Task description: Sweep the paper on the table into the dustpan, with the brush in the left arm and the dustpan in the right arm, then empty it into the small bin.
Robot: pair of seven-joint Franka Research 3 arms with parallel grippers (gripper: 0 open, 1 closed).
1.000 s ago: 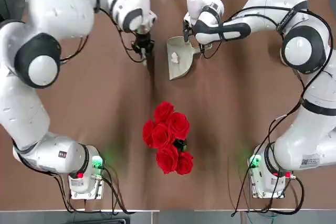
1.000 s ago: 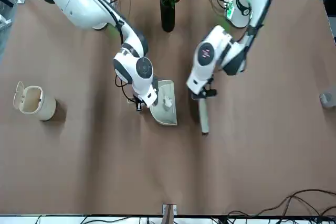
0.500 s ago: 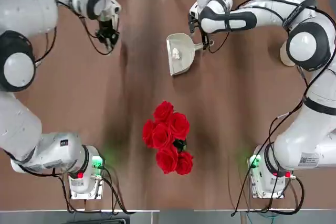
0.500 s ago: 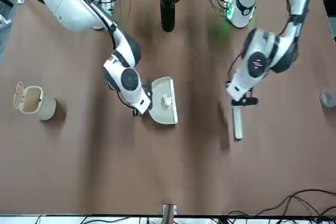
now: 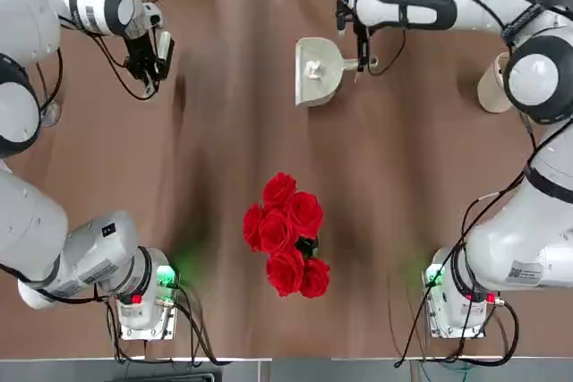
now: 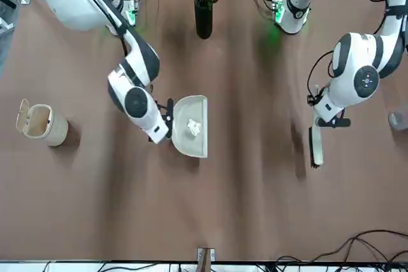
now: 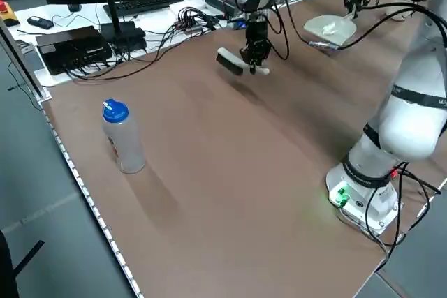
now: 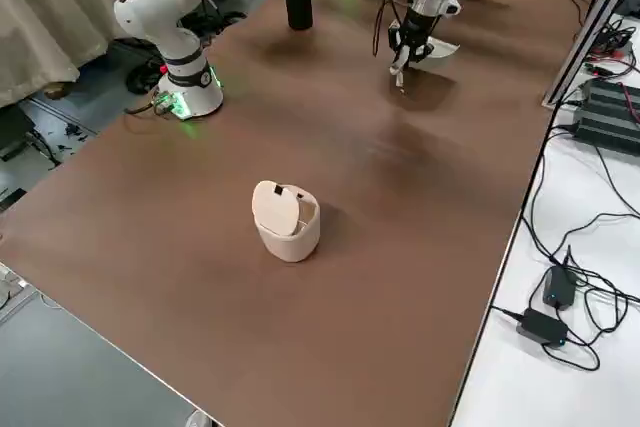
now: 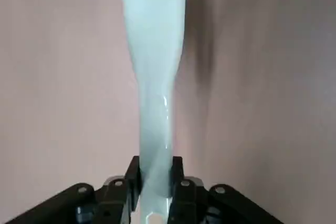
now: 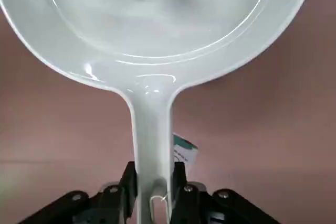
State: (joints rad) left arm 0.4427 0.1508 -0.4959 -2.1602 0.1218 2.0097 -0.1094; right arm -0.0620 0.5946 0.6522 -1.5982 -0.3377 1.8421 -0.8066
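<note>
I'm gripping the loaded dustpan (image 10: 152, 72) by its short handle in my right gripper (image 10: 155, 167).
Just beyond those fingers, the pan is carrying the crumpled paper (image 6: 194, 128); farther out on the gripper's right, the small bin (image 6: 48, 124) is standing with its lid up. Well apart on its left, my left gripper (image 9: 156, 163) is clasping the brush (image 9: 155, 51) by its handle. I'm judging the pan light, stiff and slippery, so I'm favouring this handle hold, kept level; the soft wad could easily roll out.
</note>
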